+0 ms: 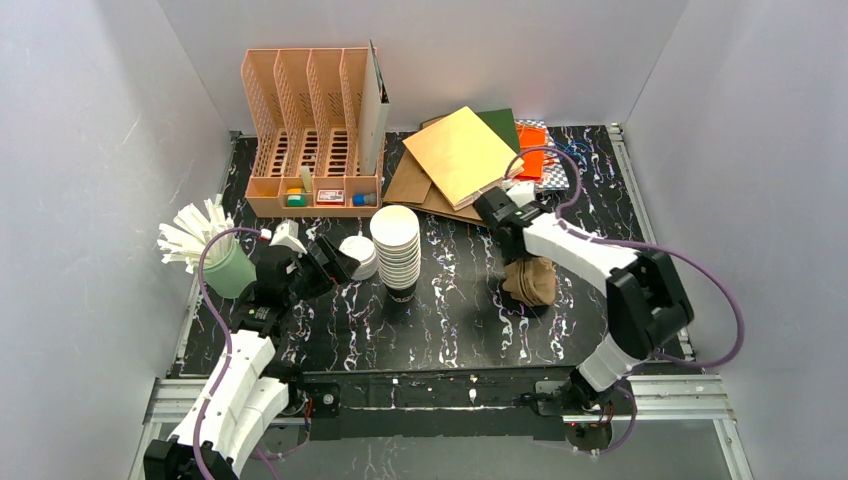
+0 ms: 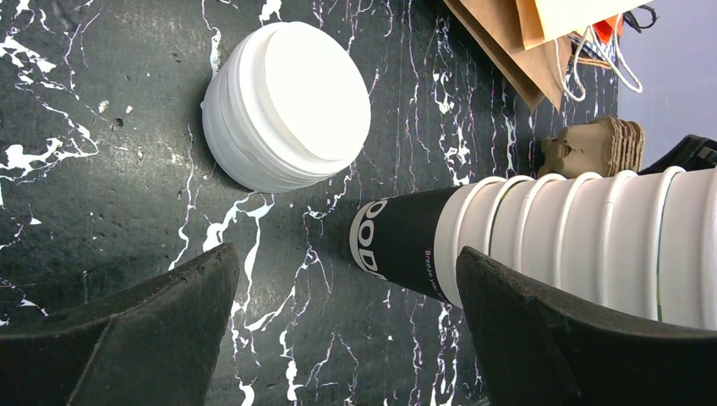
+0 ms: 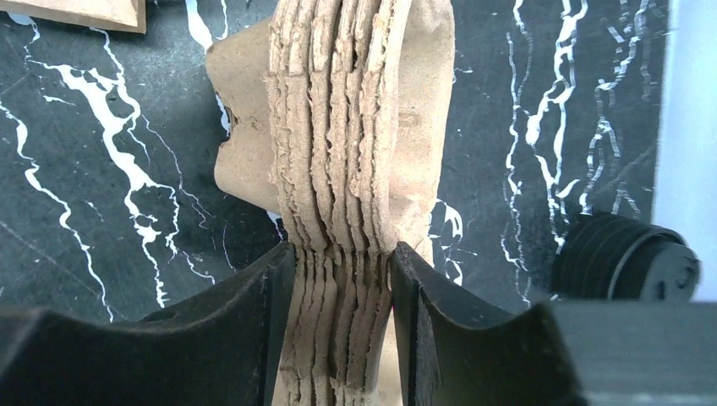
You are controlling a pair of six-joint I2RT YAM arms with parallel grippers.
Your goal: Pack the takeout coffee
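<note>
We list pulp trays (image 3: 338, 127), fibrous, ragged-edged, pinched by the right gripper (image 3: 342, 271). The left gripper (image 2: 347, 288) gapes wide over marbled tabletop (image 2: 84, 194) between smooth lids (image 2: 292, 101) and cup stack (image 2: 575, 237).

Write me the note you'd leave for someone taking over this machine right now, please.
Left gripper: jaws wide open, empty, facing the lid stack and the cup stack.
Right gripper: jaws shut on the pulp carrier stack, right of the cups.
Done: nothing packed; no lidded coffee in view.
Left: probably separate one carrier, cap cups, load them, perhaps into the paper bags at the back.
</note>
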